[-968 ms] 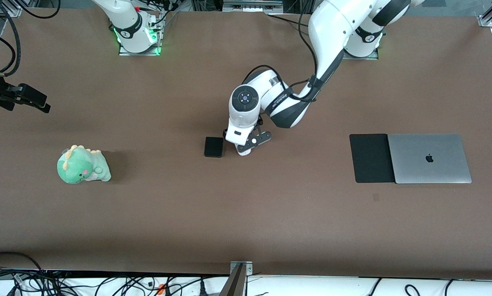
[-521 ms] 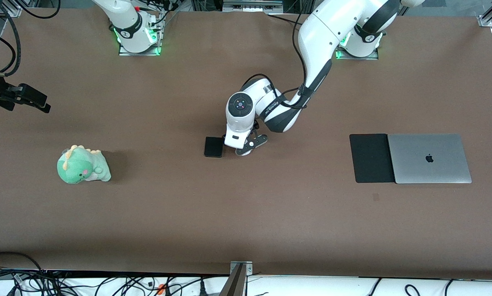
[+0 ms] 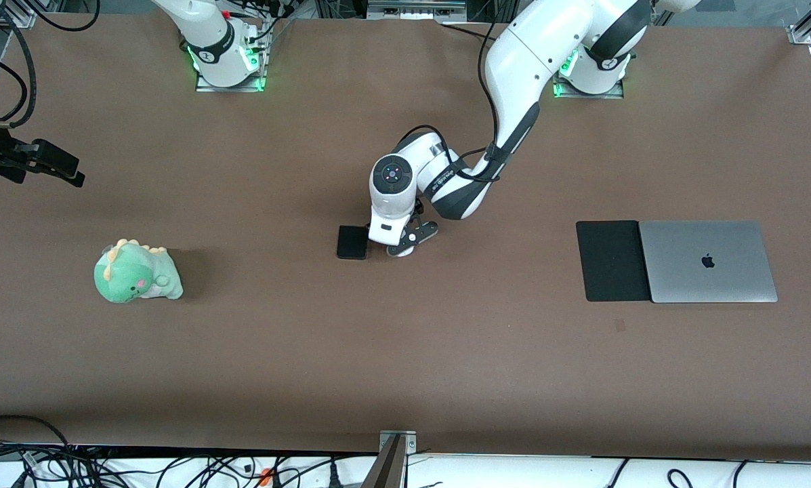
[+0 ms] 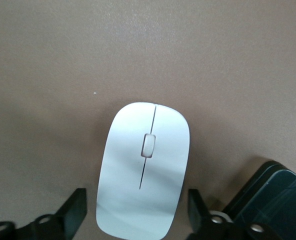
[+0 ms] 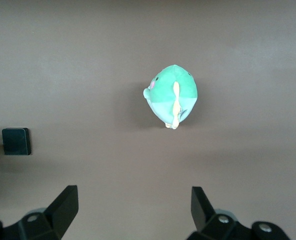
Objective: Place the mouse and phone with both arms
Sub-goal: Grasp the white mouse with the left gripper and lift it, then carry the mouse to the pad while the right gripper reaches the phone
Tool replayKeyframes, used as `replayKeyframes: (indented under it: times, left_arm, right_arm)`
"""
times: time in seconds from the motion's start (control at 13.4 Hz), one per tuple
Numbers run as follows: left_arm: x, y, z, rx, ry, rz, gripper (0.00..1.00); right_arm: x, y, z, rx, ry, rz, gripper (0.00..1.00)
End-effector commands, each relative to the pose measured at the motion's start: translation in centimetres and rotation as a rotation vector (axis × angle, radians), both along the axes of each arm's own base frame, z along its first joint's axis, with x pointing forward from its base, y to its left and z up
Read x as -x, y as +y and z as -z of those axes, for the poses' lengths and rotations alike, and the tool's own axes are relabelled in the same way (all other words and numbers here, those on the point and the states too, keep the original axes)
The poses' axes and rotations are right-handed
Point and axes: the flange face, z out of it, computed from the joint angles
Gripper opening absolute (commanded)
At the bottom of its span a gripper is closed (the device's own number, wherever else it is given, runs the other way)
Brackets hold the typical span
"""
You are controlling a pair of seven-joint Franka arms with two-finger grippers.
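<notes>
The white mouse point(image 4: 143, 175) lies on the brown table, between the open fingers of my left gripper point(image 4: 137, 207), with a gap at each side. In the front view my left gripper point(image 3: 402, 242) is low over the table's middle and its hand hides the mouse. The black phone point(image 3: 352, 242) lies flat right beside the mouse, toward the right arm's end; it also shows in the left wrist view point(image 4: 270, 200) and the right wrist view point(image 5: 15, 141). My right gripper point(image 3: 66, 169) is open and empty point(image 5: 133, 200), high over the right arm's end of the table.
A green dinosaur plush point(image 3: 137, 272) sits toward the right arm's end and shows in the right wrist view point(image 5: 172, 95). A black mouse pad point(image 3: 612, 261) and a closed grey laptop point(image 3: 708, 261) lie side by side toward the left arm's end.
My left gripper has come down lower and shifted slightly toward the phone, so its fingers now stand at the mouse's sides. The right arm has barely moved.
</notes>
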Motion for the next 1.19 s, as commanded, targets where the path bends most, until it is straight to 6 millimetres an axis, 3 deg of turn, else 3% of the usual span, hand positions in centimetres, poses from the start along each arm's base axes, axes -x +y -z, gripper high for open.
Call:
replayKeyframes:
  times: [0.0,0.07,0.22,0.45,0.67,0.97,1.12]
  left_arm:
    - [-1.2,0.0,-1.0,-0.001,-0.038,0.002,0.28]
    - [-1.8,0.5,-1.2,-0.001,-0.043,-0.005,0.21]
    - [-4.3,2.8,-2.7,0.014,-0.061,0.015,0.19]
    - [-6.6,8.2,-5.4,0.003,-0.043,0.146,0.17]
    - [-8.2,15.9,-6.4,-0.014,-0.021,0.298,0.16]
    - [-9.6,28.7,-6.9,-0.01,0.039,0.523,0.15]
    - [-9.1,33.9,-6.4,-0.01,0.107,0.587,0.16]
  right_arm:
    - [0.0,0.0,-0.3,-0.004,0.004,-0.011,1.0]
    - [-0.1,0.0,-0.2,-0.004,0.008,-0.012,1.0]
    - [-0.2,0.0,0.1,-0.004,0.012,-0.011,1.0]
    - [-0.2,1.1,0.8,-0.004,0.043,-0.025,1.0]
    - [-0.5,3.3,1.9,-0.003,0.069,-0.043,1.0]
    - [-2.3,8.5,5.4,-0.072,0.092,-0.047,1.0]
    - [-2.9,12.0,7.1,-0.064,0.086,-0.03,1.0]
